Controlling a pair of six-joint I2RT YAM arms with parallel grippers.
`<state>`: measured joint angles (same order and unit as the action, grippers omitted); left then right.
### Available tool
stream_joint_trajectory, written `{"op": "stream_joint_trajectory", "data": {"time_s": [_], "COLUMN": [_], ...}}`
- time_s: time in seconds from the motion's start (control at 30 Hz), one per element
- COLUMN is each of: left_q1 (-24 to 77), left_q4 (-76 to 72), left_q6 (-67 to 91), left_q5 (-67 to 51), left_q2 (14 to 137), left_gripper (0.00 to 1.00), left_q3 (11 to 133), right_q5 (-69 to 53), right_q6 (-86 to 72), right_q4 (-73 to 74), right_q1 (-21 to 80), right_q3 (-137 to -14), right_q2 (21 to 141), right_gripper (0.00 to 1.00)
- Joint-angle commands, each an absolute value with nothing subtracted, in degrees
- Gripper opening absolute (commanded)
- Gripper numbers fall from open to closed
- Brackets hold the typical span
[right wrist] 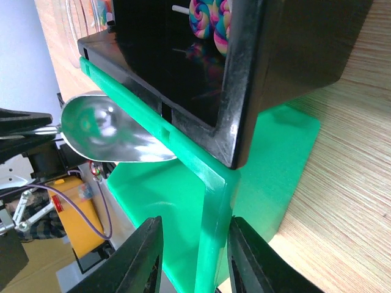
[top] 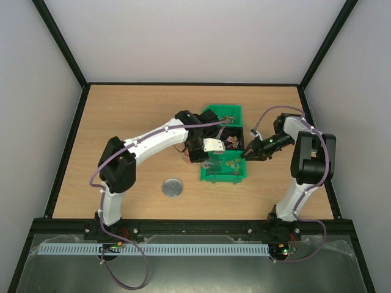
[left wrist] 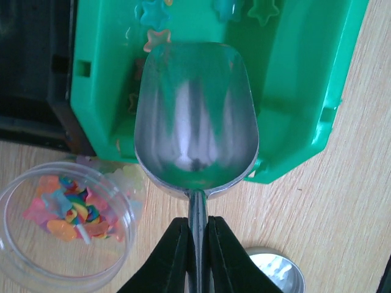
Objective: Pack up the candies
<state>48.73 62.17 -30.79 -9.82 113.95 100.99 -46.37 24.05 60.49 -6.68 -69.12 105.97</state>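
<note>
Candies (left wrist: 157,38), mixed-colour stars, in green plastic bin (left wrist: 293,91). Left gripper (left wrist: 197,227) clenched on empty silver metal scoop (left wrist: 195,116); right gripper (right wrist: 195,227) straddles bin wall, unclamped: bin may slide.

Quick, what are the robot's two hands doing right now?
Left gripper: closed, holding the metal scoop by its handle.
Right gripper: open, fingers straddling the green bin wall.

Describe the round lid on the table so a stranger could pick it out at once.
Find the near green bin in the middle of the wooden table. Left of it, toward the table's near edge, the lid lies flat and alone on bare wood. It is a round silver disc without a handle, unlike the metal scoop over the bin.
</note>
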Motion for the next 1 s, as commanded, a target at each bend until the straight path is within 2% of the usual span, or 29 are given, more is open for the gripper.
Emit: {"op": "stream_joint_trajectory", "data": {"time_s": [0.0,0.47,0.77,0.97], "left_q1": [50.0,50.9,49.1,45.9], "left_q4": [62.3,46.4,33.2,29.9], "left_q6": [-28.8,-25.5,-23.6,-24.2], "left_q5": [-8.5,-15.0,-21.0,-24.4], "left_q2": [116.2,119.0,111.2,107.4], "left_gripper": [0.02,0.02,0.02,0.02], "left_q3": [101.6,98.5,86.7,82.4], "right_q5": [-48.1,-48.2,-47.3,-46.7], "right_q6": [23.7,23.3,23.6,23.6], "right_q4": [62.4,62.1,63.2,64.0], "right_q1": [-6.2,-5.4,-5.5,-6.7], "right_q3": [-68.1,-68.1,-69.1,-70.8], "right_q2": [107.0,107.2,107.0,107.3], "right_gripper": [0.31,0.3,0.3,0.3]}}
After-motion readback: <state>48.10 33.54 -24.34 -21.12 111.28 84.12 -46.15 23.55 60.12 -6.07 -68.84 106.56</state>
